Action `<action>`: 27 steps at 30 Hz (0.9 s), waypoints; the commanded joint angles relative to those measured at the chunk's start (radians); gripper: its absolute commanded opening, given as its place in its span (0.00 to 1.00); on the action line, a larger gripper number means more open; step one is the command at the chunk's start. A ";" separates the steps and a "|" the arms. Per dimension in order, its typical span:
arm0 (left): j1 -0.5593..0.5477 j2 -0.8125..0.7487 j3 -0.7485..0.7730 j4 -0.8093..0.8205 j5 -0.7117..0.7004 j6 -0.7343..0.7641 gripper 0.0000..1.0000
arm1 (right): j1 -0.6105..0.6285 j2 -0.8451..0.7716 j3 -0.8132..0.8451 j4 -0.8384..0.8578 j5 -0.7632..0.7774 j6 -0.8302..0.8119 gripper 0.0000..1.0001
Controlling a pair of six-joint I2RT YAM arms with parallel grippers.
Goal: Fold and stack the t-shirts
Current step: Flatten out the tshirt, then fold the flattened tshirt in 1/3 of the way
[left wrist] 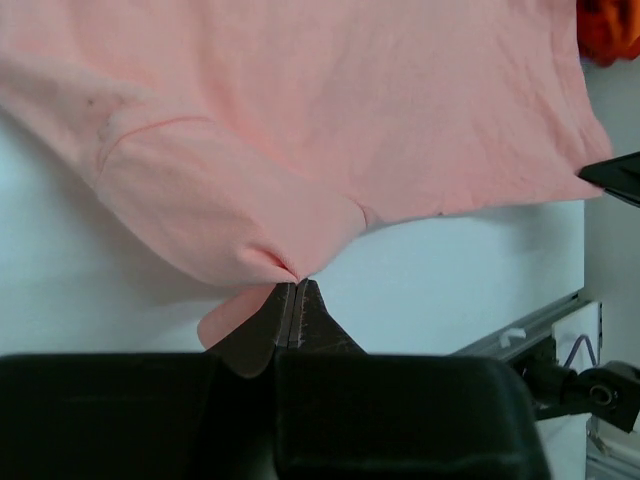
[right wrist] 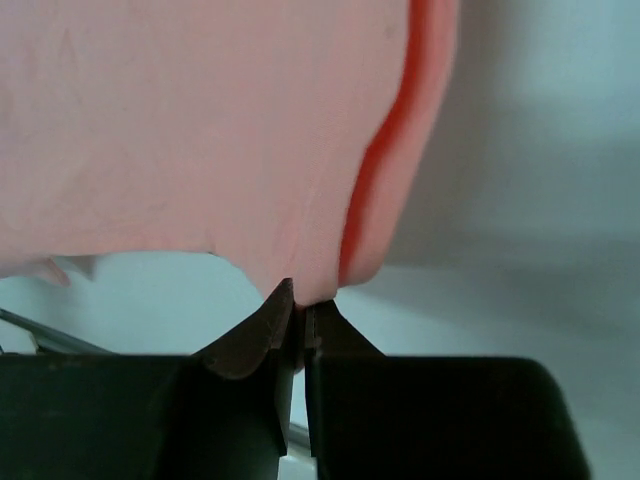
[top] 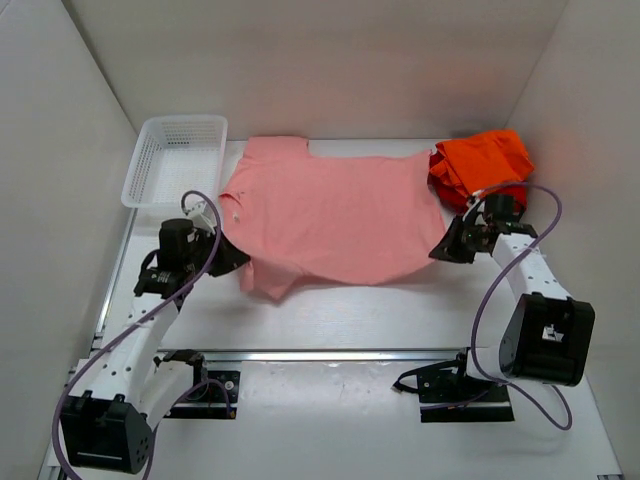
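Pinched tight in the left pincer (left wrist: 293, 300): a sleeve edge of the salmon-pink t-shirt (top: 335, 215), spread over the desk (top: 330, 310) ahead of both pincers and between them. Gripped likewise in the right pincer (right wrist: 297, 312): the same shirt's near hem corner, fingertips closed on the cloth. Beyond the right pincer, just beside the pink cloth, heaped orange t-shirts (top: 485, 160); beyond the left pincer, a white mesh basket (top: 140, 170).

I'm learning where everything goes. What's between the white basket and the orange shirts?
The pink shirt lies spread on the table between the basket and the orange shirts. The top view shows it.
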 commanded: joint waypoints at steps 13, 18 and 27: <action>-0.049 -0.092 -0.171 -0.122 -0.049 -0.031 0.00 | -0.047 -0.080 -0.232 -0.189 0.069 -0.023 0.00; 0.008 -0.009 -0.102 -0.083 -0.098 0.004 0.00 | -0.066 0.009 -0.128 -0.172 0.032 -0.043 0.00; 0.089 0.355 0.165 0.069 -0.083 0.053 0.00 | -0.056 0.287 0.121 -0.135 -0.007 -0.011 0.00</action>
